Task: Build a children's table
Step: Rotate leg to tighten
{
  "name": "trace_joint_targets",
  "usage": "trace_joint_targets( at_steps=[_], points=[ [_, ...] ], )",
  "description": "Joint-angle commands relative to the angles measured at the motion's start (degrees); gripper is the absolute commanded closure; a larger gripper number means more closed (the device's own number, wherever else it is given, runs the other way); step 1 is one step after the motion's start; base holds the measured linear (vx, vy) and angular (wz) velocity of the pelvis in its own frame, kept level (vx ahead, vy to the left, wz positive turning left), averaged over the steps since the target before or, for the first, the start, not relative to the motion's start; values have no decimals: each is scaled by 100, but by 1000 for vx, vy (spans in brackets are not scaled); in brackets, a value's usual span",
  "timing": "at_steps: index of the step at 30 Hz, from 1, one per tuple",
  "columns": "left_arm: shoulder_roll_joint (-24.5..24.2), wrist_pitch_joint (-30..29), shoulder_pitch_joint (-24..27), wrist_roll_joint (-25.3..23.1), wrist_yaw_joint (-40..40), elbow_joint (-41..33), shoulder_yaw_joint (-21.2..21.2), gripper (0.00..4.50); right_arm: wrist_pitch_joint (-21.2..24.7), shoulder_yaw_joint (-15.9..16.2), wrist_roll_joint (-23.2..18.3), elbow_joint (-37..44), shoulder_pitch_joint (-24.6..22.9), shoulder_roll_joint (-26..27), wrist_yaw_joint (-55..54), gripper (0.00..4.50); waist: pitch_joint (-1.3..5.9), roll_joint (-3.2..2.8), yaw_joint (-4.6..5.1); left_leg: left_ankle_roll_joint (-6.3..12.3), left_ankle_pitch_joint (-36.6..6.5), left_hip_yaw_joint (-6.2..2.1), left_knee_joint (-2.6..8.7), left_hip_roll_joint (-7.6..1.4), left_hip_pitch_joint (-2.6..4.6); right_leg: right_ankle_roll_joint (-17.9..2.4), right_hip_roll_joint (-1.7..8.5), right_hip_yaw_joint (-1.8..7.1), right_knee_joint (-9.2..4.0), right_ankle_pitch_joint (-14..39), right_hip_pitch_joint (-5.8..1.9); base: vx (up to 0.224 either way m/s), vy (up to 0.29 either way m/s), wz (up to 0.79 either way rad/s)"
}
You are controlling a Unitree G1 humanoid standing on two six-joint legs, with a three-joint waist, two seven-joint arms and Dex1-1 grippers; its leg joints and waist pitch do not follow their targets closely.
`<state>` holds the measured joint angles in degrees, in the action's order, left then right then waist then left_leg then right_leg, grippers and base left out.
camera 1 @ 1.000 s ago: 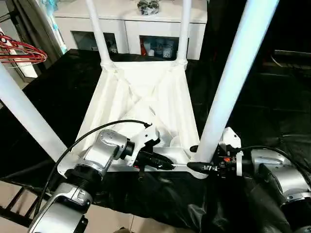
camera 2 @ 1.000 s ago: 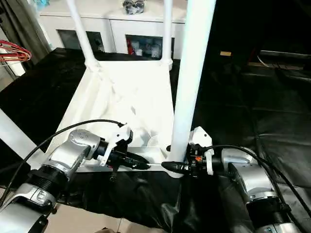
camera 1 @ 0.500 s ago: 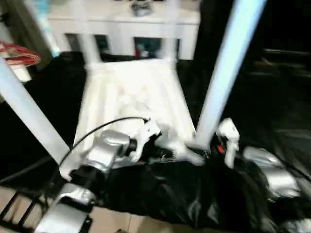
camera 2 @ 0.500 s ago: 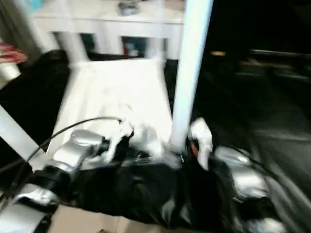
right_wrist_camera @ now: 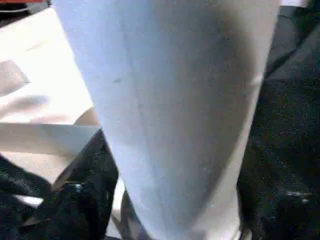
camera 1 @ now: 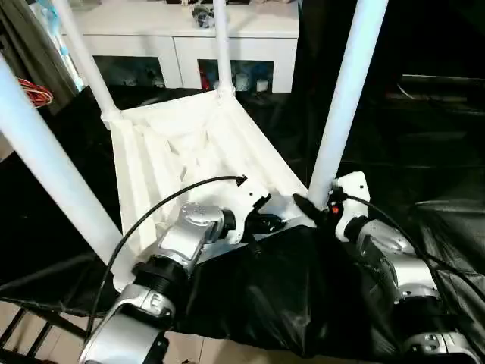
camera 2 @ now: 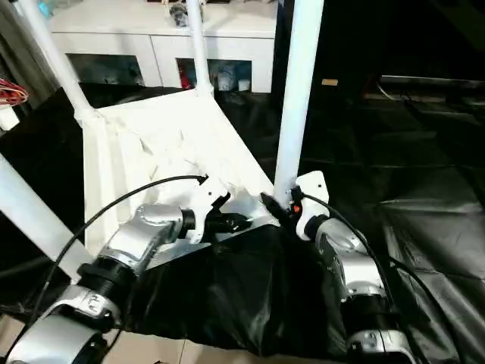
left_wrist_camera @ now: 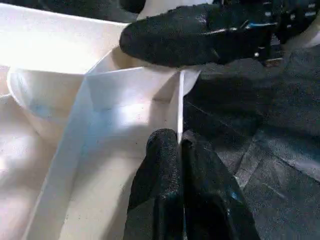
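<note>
Black sheeting carries our children's table (camera 1: pixel 189 144) upside down, legs up, and with the left gripper (left_wrist_camera: pixel 179 145) pinched on its thin near rim and the right gripper (camera 1: pixel 307 206) around a leg's base, we judge it light, stiff, slippery plastic.

The children's table (camera 1: pixel 189 144) is all-white plastic and lies inverted on black sheeting, its ribbed, X-braced underside facing up and turned at an angle. Four tapered tube legs (camera 1: pixel 345 95) stand upright in round corner sockets. The near edge is held by claws.
</note>
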<state>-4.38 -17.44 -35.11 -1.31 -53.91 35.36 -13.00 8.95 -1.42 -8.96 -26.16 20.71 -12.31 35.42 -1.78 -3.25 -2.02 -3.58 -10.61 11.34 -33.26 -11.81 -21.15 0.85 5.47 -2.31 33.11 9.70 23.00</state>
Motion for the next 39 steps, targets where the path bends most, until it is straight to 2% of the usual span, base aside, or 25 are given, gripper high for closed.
trace_joint_targets(
  at_steps=[1,3,5,6,10,12,15,17,18,19,20,25,26,28,31,35,39],
  points=[
    [139,347,-17,310,-488,-431,-157,450,215,508,-28,-23,-133,96,468,82,284,134,-15,335,-1443,-58,414,-82,27,-1123,200,107,-433,1744,-227,0,0,0],
    [49,365,15,343,-663,-489,-191,450,192,562,-57,48,-174,-16,688,77,296,133,-19,382,-1301,-66,408,-85,10,-1183,208,101,-401,1538,-251,0,0,0],
    [-98,384,71,452,-1005,-581,-209,450,161,700,-106,228,-283,-245,1166,77,305,143,-25,463,-1179,-43,379,-88,21,-1291,192,110,-378,1260,-243,0,0,0],
    [-185,379,94,496,-1198,-633,-227,450,159,783,-162,356,-354,-370,1478,77,315,125,-49,506,-1082,-39,368,-101,37,-1371,196,115,-352,1052,-239,0,0,0],
    [-347,339,125,576,-1541,-705,-270,450,178,922,-271,597,-487,-595,2048,77,324,128,-110,653,-853,-26,346,-106,26,-1523,183,105,-291,613,-268,0,0,0],
    [-468,311,95,648,-1812,-658,-274,450,187,1069,-380,828,-624,-856,2654,77,311,105,-180,638,-968,-14,346,-118,44,-1525,184,106,-299,731,-259,0,0,0],
    [-507,292,77,679,-1922,-636,-271,450,217,1127,-424,916,-675,-967,2902,77,307,110,-217,610,-1021,-13,351,-130,43,-1530,195,111,-297,800,-254,0,0,0],
    [-581,337,0,654,-2116,-545,-308,450,359,1276,-535,1118,-783,-1213,3388,77,296,127,-242,545,-1107,-18,361,-128,47,-1495,195,109,-313,971,-259,0,0,0],
    [-581,337,0,654,-2116,-545,-308,450,359,1276,-535,1118,-783,-1213,3388,77,295,114,-292,515,-1201,-12,363,-143,81,-1452,203,125,-333,1118,-230,0,0,0],
    [-593,343,-26,647,-2161,-524,-316,450,395,1327,-549,1183,-805,-1269,3497,77,289,126,-292,495,-1220,-9,367,-143,73,-1451,208,127,-336,1156,-227,0,0,0],
    [-599,341,-41,647,-2184,-516,-320,450,414,1355,-553,1221,-816,-1296,3550,102,293,134,-295,466,-1183,-22,371,-136,58,-1415,210,120,-331,1188,-245,0,0,0],
    [-639,318,-48,653,-2307,-539,-335,450,449,1439,-543,1267,-836,-1351,3672,124,303,129,-298,445,-1096,-27,366,-136,56,-1419,210,121,-314,1104,-240,0,0,0],
    [-683,319,-33,665,-2367,-556,-361,450,429,1506,-498,1273,-847,-1376,3732,145,305,159,-302,465,-1053,-27,361,-132,49,-1426,212,119,-306,1064,-247,0,0,0],
    [-696,318,-24,668,-2377,-567,-365,450,418,1528,-488,1278,-851,-1383,3754,150,307,151,-306,494,-994,-26,355,-129,47,-1432,214,119,-303,1027,-245,0,0,0],
    [-743,284,19,647,-2424,-612,-351,450,446,1557,-471,1293,-849,-1387,3834,182,306,150,-314,511,-972,-26,352,-131,45,-1439,214,116,-300,1020,-246,0,0,0],
    [-731,238,49,623,-2346,-622,-299,450,503,1583,-481,1303,-860,-1385,3874,193,307,156,-315,513,-967,-28,350,-130,42,-1444,214,114,-296,1013,-250,0,0,0],
    [-679,187,86,599,-2082,-652,-218,450,565,1565,-516,1368,-942,-1324,3781,197,310,135,-321,508,-965,-32,348,-132,46,-1446,216,115,-293,1015,-249,0,0,0]
  ],
)
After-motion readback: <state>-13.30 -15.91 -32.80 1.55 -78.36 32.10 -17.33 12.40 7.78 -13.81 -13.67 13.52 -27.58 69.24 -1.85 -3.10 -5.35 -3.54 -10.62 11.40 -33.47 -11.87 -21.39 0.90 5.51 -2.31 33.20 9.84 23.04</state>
